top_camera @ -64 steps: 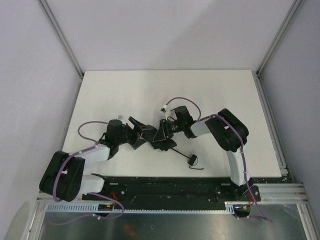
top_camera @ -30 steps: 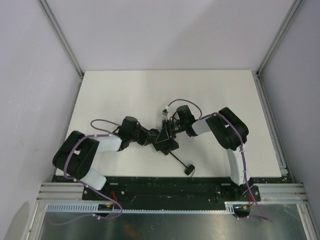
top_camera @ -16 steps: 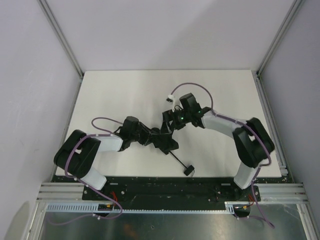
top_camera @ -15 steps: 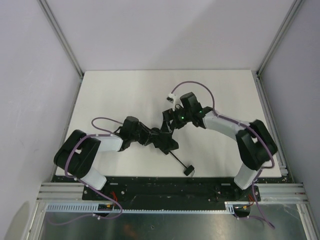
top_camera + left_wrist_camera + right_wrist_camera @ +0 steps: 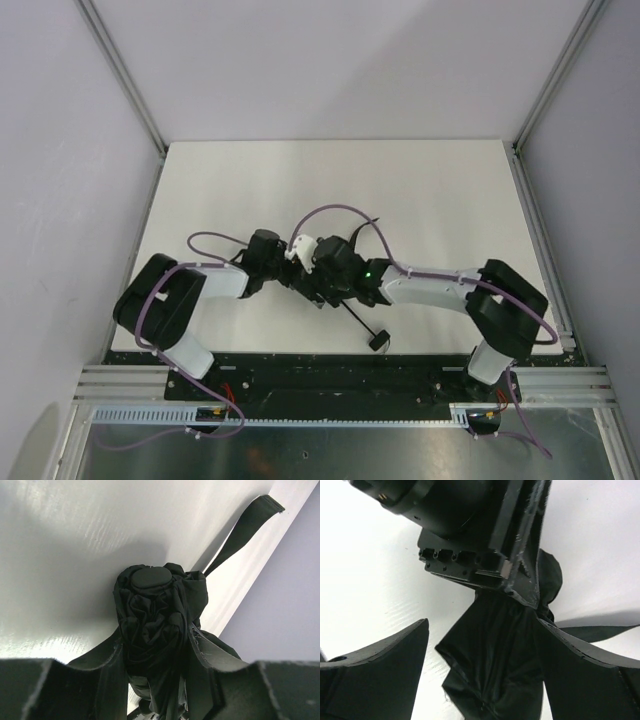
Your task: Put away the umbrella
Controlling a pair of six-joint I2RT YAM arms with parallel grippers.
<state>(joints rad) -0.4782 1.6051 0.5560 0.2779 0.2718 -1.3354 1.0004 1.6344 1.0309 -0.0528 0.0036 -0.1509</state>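
The black umbrella lies folded on the white table, its thin shaft (image 5: 358, 317) running toward the near edge and ending in a small knob handle (image 5: 378, 340). In the left wrist view the bunched canopy (image 5: 157, 610) with its round cap sits between my left gripper's (image 5: 156, 641) fingers, which press on it from both sides. The tie strap (image 5: 245, 530) trails off behind. My right gripper (image 5: 482, 630) stands wide open around the loose canopy fabric (image 5: 495, 670), right beside the left gripper (image 5: 302, 276). From above, the right gripper (image 5: 322, 285) and its wrist cover most of the canopy.
The white table (image 5: 250, 180) is walled on the left, back and right, with metal rails along the sides. The left gripper's body (image 5: 480, 525) fills the upper part of the right wrist view, very close to my right fingers. Purple cables loop over both wrists.
The right gripper turned almost in place and rose higher, its jaws widening, and now straddles the canopy. The left arm has moved down and closed its jaws on the canopy.
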